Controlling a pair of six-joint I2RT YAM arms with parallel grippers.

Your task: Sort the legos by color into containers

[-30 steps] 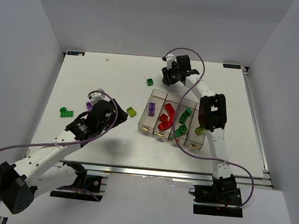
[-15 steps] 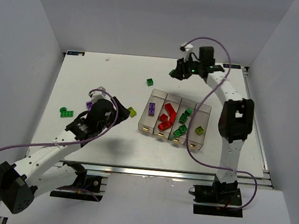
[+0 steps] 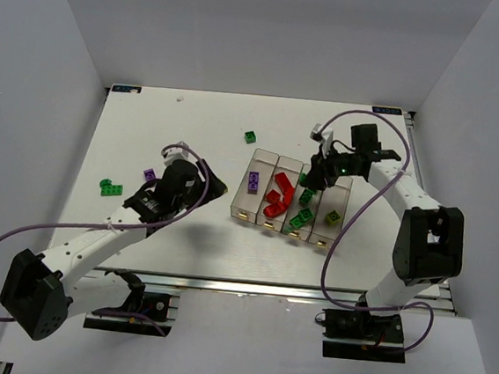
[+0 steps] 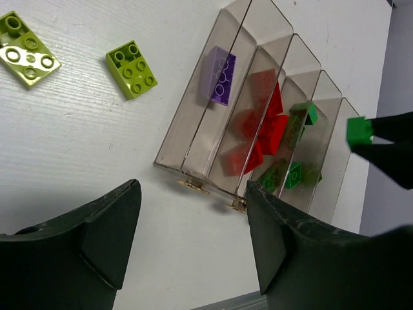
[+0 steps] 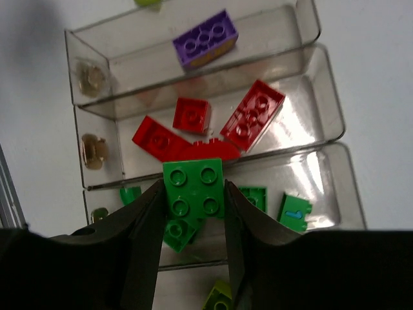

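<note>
A smooth, hard green brick (image 5: pixel 192 187) with four round studs is clamped in the right gripper (image 3: pixel 315 179) and is held right over the clear plastic bin (image 5: pixel 329 194) where other green bricks (image 5: pixel 295 212) lie. The bin's long side is seen running from one finger to the other, so a straight drop is probably all that is needed. The left gripper (image 4: pixel 191 206) is spread open with nothing in it, farther off by the gold-tab end of the row.

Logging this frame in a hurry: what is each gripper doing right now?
Left gripper: open, holding nothing.
Right gripper: closed on a green lego, above the containers.
</note>
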